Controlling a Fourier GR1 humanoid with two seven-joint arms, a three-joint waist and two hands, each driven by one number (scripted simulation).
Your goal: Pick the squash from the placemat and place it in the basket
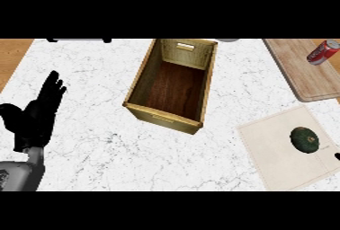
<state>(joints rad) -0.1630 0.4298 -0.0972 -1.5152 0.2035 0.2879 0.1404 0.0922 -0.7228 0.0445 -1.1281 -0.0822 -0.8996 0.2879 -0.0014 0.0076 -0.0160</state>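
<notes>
Dark green squash (305,139) lying on the beige placemat (279,148) at the tabletop's (100,134) right, wooden basket (136,85) in the middle, left robot hand (36,117) far across at the left edge, fingers straight, holding nothing, right robot hand's state impossible to tell

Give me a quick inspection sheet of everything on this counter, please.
Surface: white marbled counter, wood showing at the far corners.
Job's things: dark green squash lying on the beige placemat, right; wooden basket at centre, nothing inside.
Clutter: cutting board at far right with a red can lying on it.
Robot hands: left robot hand open, fingers up, resting at left; right robot hand only a dark tip at the right edge.
Cables: nothing seen.
Surroundings: dark and grey objects cut off at the far edge.
</notes>
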